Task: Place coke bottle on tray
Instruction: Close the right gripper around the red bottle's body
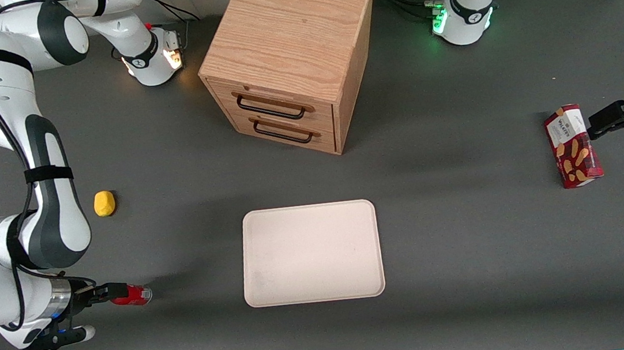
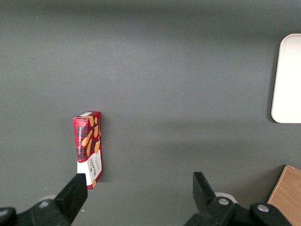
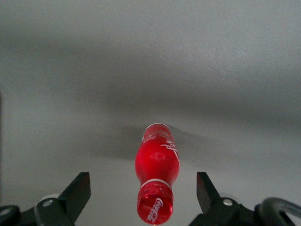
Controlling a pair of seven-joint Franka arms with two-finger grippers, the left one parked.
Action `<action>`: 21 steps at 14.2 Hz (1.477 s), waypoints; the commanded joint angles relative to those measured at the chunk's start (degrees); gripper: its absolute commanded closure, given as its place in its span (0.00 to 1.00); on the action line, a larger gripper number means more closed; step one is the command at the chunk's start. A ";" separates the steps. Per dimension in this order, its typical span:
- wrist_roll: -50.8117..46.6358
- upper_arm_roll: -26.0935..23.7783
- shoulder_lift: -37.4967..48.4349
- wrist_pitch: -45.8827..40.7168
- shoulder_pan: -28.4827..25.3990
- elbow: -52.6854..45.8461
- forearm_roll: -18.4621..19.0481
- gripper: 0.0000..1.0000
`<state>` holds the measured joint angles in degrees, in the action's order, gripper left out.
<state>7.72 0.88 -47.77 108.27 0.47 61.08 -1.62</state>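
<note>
The coke bottle [image 1: 132, 295] is small and red and stands upright on the grey table, toward the working arm's end, about level with the near part of the tray. The tray [image 1: 311, 253] is a large cream rectangle with nothing on it; its edge also shows in the left wrist view [image 2: 288, 80]. My right gripper [image 1: 105, 293] is well above the table at the bottle's cap end. In the right wrist view the gripper [image 3: 143, 186] is open, its fingers [image 3: 81, 188] apart on either side of the bottle [image 3: 157, 162], not touching it. The red cap faces the camera.
A yellow lump [image 1: 104, 203] lies farther from the front camera than the bottle. A wooden two-drawer cabinet [image 1: 291, 55] stands farther back than the tray. A red snack box [image 1: 573, 146] lies at the parked arm's end, also in the left wrist view [image 2: 88, 148].
</note>
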 commanded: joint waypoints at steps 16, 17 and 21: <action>-1.22 0.36 1.80 -0.77 -0.82 0.18 4.86 0.97; -1.13 0.36 2.15 -2.35 -0.82 -0.08 4.87 0.97; -0.78 0.18 5.39 -6.92 -0.56 -0.52 4.78 0.98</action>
<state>7.70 1.12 -45.64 104.51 -0.06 60.35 2.35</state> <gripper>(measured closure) 0.700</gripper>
